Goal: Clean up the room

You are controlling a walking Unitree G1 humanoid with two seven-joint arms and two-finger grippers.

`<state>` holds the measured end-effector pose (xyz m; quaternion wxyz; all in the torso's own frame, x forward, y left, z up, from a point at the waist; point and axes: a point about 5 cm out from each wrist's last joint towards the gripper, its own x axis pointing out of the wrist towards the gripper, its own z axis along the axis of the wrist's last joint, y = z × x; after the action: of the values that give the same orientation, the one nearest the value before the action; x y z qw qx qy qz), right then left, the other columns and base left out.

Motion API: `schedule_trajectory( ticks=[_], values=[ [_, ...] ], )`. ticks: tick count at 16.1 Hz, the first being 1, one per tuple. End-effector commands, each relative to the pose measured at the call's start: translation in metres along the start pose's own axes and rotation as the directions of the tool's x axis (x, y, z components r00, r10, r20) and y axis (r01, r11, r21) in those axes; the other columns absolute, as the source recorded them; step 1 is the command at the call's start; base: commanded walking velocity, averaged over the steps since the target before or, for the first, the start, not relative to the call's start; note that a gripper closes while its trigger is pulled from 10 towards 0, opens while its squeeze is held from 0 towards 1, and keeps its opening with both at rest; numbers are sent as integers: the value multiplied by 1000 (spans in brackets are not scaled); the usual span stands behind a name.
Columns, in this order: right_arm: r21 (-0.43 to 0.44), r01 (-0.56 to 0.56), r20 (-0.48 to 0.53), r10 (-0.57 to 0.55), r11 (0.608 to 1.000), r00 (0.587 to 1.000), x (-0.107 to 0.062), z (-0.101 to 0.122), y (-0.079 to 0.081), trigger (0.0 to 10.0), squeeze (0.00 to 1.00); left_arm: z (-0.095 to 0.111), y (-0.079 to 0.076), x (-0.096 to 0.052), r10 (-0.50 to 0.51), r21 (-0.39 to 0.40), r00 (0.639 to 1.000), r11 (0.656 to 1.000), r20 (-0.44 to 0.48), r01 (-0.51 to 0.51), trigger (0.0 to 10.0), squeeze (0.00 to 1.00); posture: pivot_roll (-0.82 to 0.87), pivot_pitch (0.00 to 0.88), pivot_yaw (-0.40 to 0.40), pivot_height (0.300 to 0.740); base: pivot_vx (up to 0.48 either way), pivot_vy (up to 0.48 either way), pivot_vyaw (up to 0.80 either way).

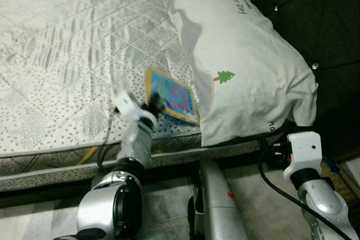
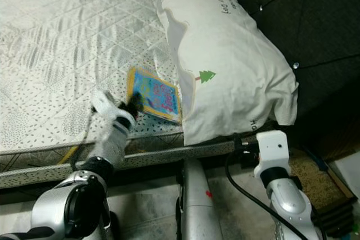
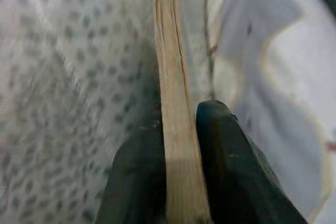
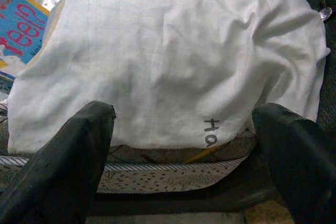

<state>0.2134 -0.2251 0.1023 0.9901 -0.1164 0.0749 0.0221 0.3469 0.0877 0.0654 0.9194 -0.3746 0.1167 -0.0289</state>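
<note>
Left gripper (image 1: 153,105), centre-left of the head view, is clamped on the near corner of the book (image 1: 171,95). The wrist view confirms it: both black fingers (image 3: 231,156) pinch the book's edge (image 3: 176,129), pages showing as a pale tan stack between them. The book is held tilted above the mattress (image 1: 67,37) at frame centre, its far side beside the pillow (image 1: 247,71).

Right gripper (image 4: 184,145) sits low at lower right, fingers spread wide and holding nothing, pointed at the pillow's near end just above the bed edge.

Judgement: the step in hand is laying the book down beside the pillow. Best done by lowering it flat onto the mattress, so it comes to rest beside the pillow rather than on it. The grip is on a corner only, so a slow descent is needed or the cover may bend or slip.

Materials: book is thin, with a glossy blue cover and yellow border. Pillow is soft, off-white cotton, creased, with a green tree print and lettering. Mattress is quilted in diamonds with a speckled pattern.
</note>
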Motion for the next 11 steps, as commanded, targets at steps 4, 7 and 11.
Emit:
schedule_trajectory(
  ticks=[4,7,11],
  values=[
    [4,16,-8,-16,1000,1000,-2,-1,-3,10000,0,-19,-6,-1,37,22,996,999,-79,-35,10000,1000,-219,174,-82,545,0,0,0],
    [5,18,-4,-18,1000,1000,-1,0,-1,10000,0,-17,2,-2,78,77,992,995,-102,-71,10000,1000,-212,173,-78,545,0,0,0],
    [7,10,0,-10,1000,1000,1,0,1,10000,0,-9,17,-1,147,198,975,974,-164,-113,10000,1000,-198,171,-76,545,0,0,0]
  ],
)
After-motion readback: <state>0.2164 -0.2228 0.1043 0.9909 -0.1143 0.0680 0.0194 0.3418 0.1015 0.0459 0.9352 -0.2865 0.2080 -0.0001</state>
